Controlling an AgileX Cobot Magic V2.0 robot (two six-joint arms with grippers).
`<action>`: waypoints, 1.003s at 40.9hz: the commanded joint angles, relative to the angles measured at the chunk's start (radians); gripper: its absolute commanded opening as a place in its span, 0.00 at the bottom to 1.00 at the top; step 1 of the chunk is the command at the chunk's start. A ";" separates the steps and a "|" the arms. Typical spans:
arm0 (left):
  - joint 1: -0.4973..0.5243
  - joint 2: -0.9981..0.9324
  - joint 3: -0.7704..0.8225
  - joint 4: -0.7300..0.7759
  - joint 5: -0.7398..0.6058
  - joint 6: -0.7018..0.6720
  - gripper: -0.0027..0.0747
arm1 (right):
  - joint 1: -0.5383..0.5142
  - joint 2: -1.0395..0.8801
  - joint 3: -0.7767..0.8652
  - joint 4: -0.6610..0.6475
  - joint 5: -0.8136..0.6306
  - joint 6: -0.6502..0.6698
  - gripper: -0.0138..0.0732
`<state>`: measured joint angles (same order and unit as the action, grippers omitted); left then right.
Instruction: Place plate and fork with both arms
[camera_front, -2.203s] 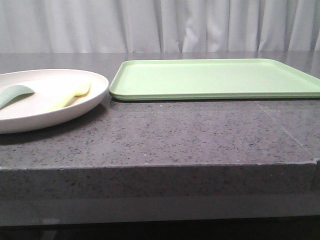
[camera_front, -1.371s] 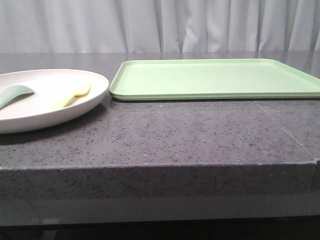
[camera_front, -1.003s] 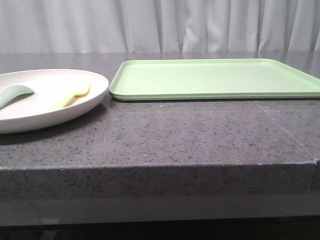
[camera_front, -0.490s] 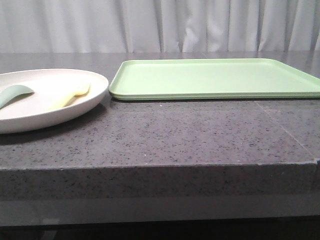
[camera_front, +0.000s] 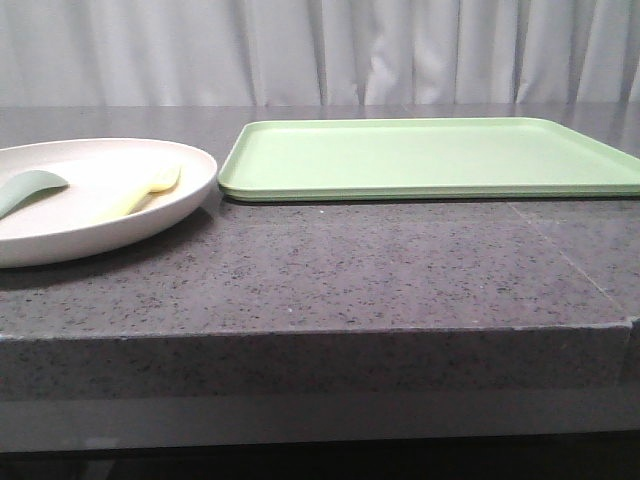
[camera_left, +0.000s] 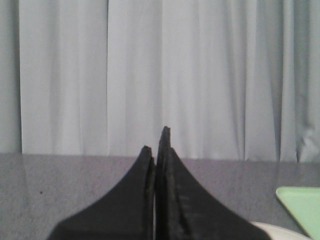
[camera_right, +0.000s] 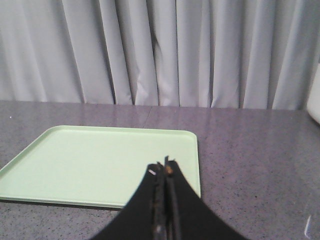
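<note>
The cream-white plate (camera_front: 90, 215) sits on the grey stone counter at the left in the front view. The pale yellow fork (camera_front: 140, 194) lies in it, beside a grey-green spoon (camera_front: 28, 188). A sliver of the plate's rim shows in the left wrist view (camera_left: 280, 231). Neither gripper shows in the front view. My left gripper (camera_left: 156, 142) is shut and empty, raised over the counter to the left of the plate. My right gripper (camera_right: 163, 167) is shut and empty, raised well short of the light green tray (camera_right: 100, 162).
The flat light green tray (camera_front: 430, 155) lies at the back centre and right of the counter; its corner shows in the left wrist view (camera_left: 302, 207). The counter's front edge (camera_front: 320, 340) runs across the front view. Grey curtains hang behind.
</note>
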<state>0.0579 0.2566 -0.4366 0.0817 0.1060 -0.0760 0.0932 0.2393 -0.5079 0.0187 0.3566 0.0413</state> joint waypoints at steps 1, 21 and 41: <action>0.000 0.106 -0.077 0.019 0.010 -0.001 0.01 | 0.003 0.132 -0.107 0.007 -0.035 -0.005 0.09; 0.000 0.231 -0.093 0.019 0.007 -0.001 0.16 | 0.003 0.285 -0.146 0.007 -0.023 -0.005 0.27; 0.000 0.231 -0.093 0.002 0.010 -0.001 0.86 | 0.003 0.285 -0.146 0.007 -0.022 -0.005 0.82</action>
<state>0.0579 0.4777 -0.4911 0.0904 0.1964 -0.0760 0.0932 0.5137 -0.6185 0.0248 0.4097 0.0413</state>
